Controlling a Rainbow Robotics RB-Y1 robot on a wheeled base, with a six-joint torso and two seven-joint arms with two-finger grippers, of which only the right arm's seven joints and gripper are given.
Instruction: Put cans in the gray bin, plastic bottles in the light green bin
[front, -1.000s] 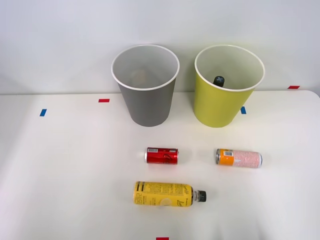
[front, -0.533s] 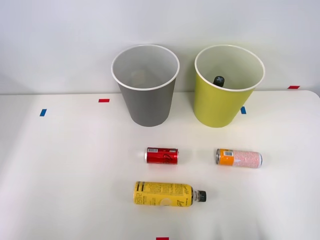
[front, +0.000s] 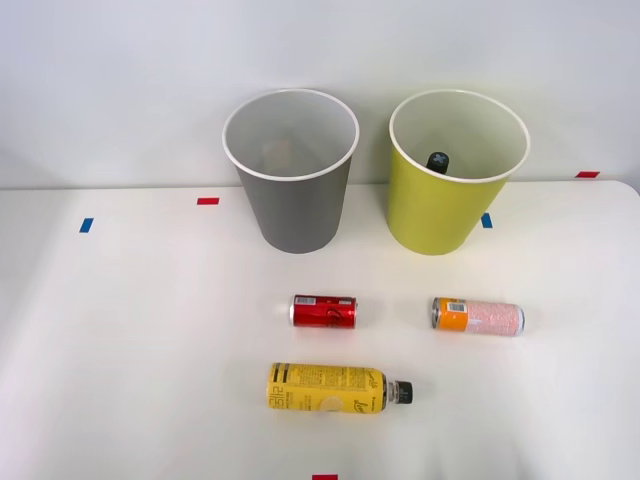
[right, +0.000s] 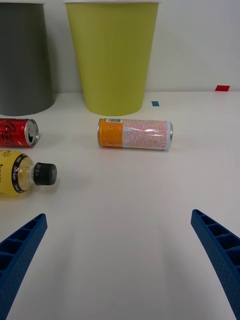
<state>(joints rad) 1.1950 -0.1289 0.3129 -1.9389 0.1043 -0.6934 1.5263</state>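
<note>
Right wrist view: the slim can (right: 135, 134), orange-ended with a pinkish-white body, is seen lying on the bench (right: 150, 210) before the light green bin (right: 112, 55); the gripper (right: 120, 265) is spread wide, empty.

Light green bin (front: 440, 215): wall hides contained bottle (front: 438, 161) except black cap. Wrist view: frame edge crops red can (right: 17, 132) and yellow-label bottle (right: 25, 172).

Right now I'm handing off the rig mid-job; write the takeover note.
Right gripper: open, holding nothing, low over the white table.
Done: one black-capped bottle is inside the tall yellow-green bin.
Left: yellow-label plastic bottle, small red can and slim orange-ended can all lie on their sides on the table. The tall gray bin looks empty.
</note>
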